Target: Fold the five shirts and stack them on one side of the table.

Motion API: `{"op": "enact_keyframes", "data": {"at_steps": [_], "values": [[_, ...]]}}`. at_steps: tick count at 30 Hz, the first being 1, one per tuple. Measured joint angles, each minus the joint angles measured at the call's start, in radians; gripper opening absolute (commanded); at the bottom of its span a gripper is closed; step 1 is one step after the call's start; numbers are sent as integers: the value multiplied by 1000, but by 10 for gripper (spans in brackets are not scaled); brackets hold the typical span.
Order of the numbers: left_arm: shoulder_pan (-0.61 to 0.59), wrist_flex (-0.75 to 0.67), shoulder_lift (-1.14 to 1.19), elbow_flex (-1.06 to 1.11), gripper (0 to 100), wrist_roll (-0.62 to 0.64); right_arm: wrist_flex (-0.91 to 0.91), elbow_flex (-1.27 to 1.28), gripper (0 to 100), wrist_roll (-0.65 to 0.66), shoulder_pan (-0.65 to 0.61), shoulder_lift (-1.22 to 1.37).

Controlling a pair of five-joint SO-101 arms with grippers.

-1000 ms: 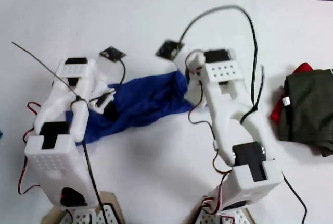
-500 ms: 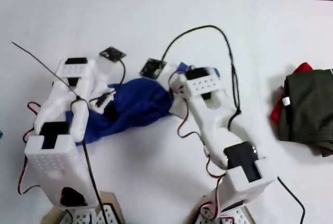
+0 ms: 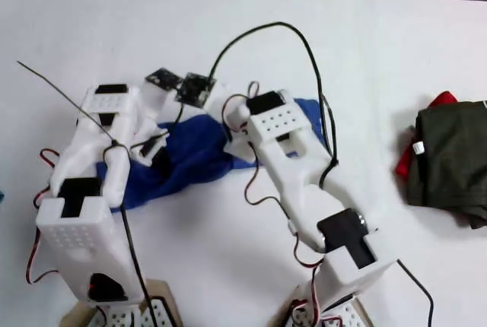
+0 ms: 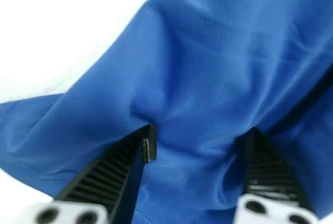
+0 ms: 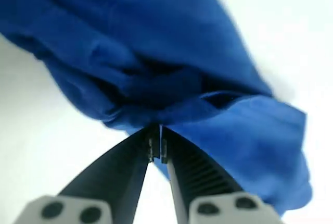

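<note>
Left gripper [image 4: 197, 138] jaws spread apart; right gripper [image 5: 156, 139] jaws pinched on blue shirt [image 5: 156, 52].

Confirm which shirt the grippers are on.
The blue shirt, mid-table: the right gripper pinches it shut, and the left gripper straddles it, open. The dark green shirt and red shirt lie apart at the table's side, untouched.

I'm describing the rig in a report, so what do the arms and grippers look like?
The left arm and right arm are white blocky plastic shells with dotted hole grids and black motors at the joints. Thin red and black wires trail along them; a long black cable loops over the right one. The left gripper and right gripper have black ribbed fingers on white bases.
</note>
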Motion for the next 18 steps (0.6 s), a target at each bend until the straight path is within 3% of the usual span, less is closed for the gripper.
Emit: {"op": "enact_keyframes", "data": {"at_steps": [10, 18], "values": [[0, 0, 0, 0, 290, 0, -107, -28, 22, -28, 0, 23], [0, 0, 0, 0, 290, 0, -32, -32, 22, -49, 83, 14]]}}
